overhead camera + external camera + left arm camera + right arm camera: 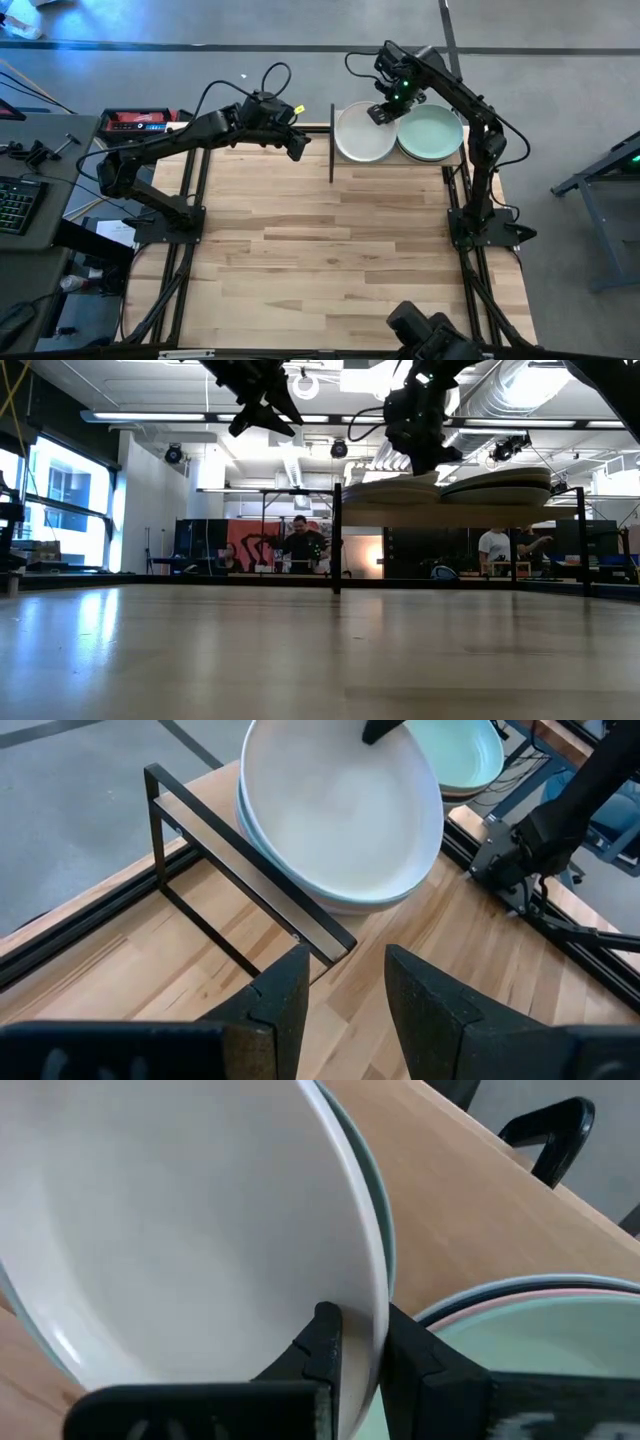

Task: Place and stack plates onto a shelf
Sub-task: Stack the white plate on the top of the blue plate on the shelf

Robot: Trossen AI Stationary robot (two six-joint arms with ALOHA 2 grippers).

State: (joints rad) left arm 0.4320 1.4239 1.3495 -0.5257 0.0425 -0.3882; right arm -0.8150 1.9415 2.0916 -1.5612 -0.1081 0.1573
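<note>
On the shelf [460,513] at the table's far edge stand two stacks of plates. The left stack is topped by a white plate [360,135], with a light blue one under it [300,870]. The right stack is topped by a mint green plate [432,135]. My right gripper [362,1355] points down at the white plate's right rim, between the two stacks, and is shut on it. My left gripper [345,990] hangs open in the air just left of the shelf's left end [332,140], with nothing between its fingers. My right gripper has the white plate's rim [372,1305] on the side next to the mint stack, one finger inside the plate's hollow and one outside. The fingers come from above, pointing down. The plate is tilted, its right side raised off the light blue plate beneath it.
Black metal posts and a rail [230,850] frame the shelf's left end, close in front of my left gripper. The slatted wooden table top [330,250] stretches toward the near edge. People show in the room beyond the table [300,540].
</note>
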